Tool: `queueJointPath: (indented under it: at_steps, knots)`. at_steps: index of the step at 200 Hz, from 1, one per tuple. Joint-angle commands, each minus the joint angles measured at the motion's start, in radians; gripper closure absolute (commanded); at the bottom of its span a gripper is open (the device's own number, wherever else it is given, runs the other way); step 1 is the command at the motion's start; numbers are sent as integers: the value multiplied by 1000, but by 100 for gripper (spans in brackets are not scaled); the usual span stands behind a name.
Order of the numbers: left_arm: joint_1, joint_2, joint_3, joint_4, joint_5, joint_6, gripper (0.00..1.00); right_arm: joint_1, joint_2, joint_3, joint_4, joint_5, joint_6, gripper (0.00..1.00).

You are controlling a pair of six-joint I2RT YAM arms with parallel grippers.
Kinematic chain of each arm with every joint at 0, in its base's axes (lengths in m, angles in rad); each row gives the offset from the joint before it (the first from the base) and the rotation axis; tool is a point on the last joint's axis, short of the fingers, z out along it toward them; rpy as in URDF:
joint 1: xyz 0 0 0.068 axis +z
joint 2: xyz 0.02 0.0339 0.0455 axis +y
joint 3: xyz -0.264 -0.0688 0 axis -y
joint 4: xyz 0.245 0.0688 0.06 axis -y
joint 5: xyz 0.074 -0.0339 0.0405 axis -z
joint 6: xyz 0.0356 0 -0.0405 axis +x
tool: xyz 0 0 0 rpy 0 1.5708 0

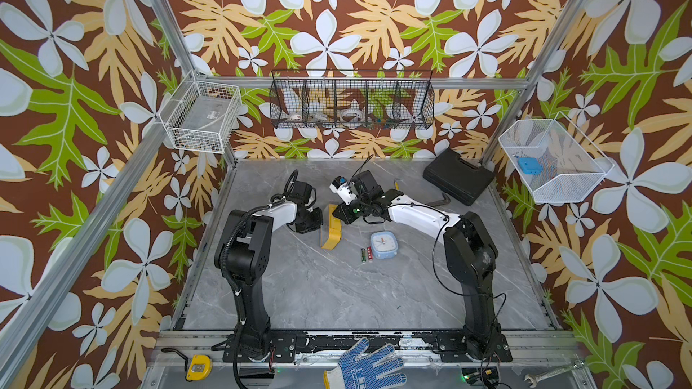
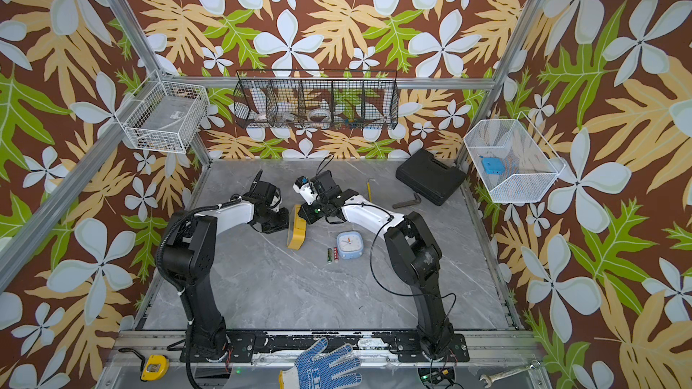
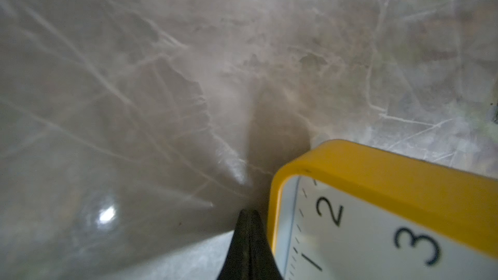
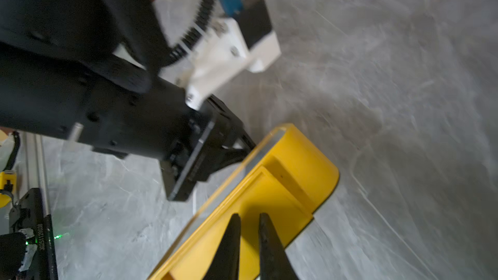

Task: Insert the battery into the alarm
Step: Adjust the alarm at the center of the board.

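A yellow alarm clock (image 1: 331,232) (image 2: 297,232) stands on edge mid-table between my two grippers. My left gripper (image 3: 249,212) (image 1: 320,220) is shut and empty, its tips right beside the clock's white dial (image 3: 377,238). My right gripper (image 4: 249,218) (image 1: 337,215) is at the clock's yellow back (image 4: 269,192), its fingers a narrow gap apart with nothing between them. A second, light blue alarm clock (image 1: 383,245) (image 2: 349,245) lies face up nearer the front. Next to it lie a green battery (image 1: 363,255) and a red battery (image 1: 369,254), side by side on the table.
A black case (image 1: 458,181), a hex key (image 1: 442,200) and a thin yellow tool (image 1: 396,185) lie at the back right. Wire baskets hang on the walls. A blue-dotted glove (image 1: 365,366), a tape measure (image 1: 198,367) and a wrench (image 1: 548,373) rest on the front rail.
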Motion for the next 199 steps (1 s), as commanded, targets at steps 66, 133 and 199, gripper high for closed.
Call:
queueJointPath:
  at_steps: [66, 133, 199]
  knots:
    - [25, -64, -38, 20, 27, 7, 94, 20, 50, 44, -59, -4, -9, 82]
    - [32, -291, -77, 12, -69, -45, 62, 13, -60, 29, -7, 51, -33, 56]
    - [-76, -324, 26, -93, -169, -69, 32, -89, -223, -135, 95, 127, -6, 40]
